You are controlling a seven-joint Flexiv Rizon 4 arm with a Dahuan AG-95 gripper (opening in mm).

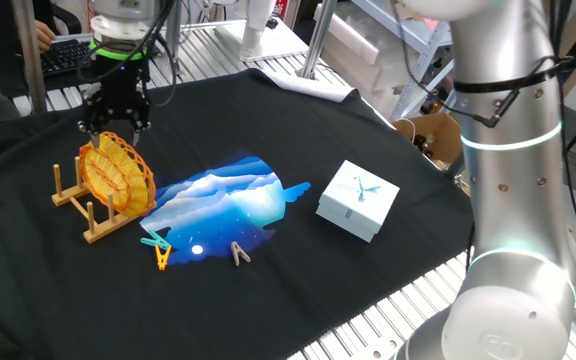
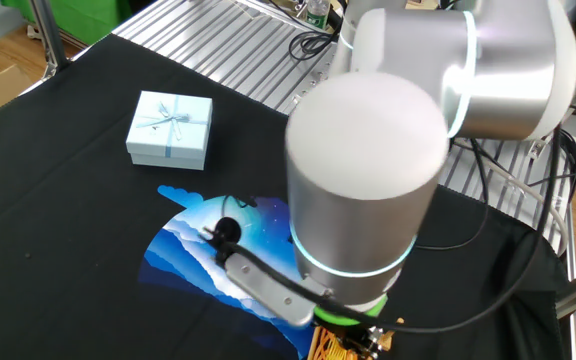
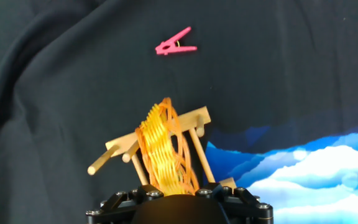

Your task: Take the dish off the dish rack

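Dish (image 1: 116, 174): round yellow-orange woven wicker, upright between rack (image 1: 90, 210) pegs.

Desk (image 1: 348, 300) covered by a black cloth, creased toward the upper part of the frame in one fixed view. Directly on it: light-wood dish rack (image 1: 88, 205) at left, blue-and-white mat (image 1: 233, 205) at centre, just beside the rack. Pale blue gift box (image 1: 358, 200) with ribbon bow right of the mat, apart from it. Three clothes pegs at the mat's lower edge: teal peg (image 1: 153, 241), orange peg (image 1: 162, 257), beige peg (image 1: 239, 254). Hand view shows a pink peg (image 3: 176, 45) alone on the cloth, upper centre.
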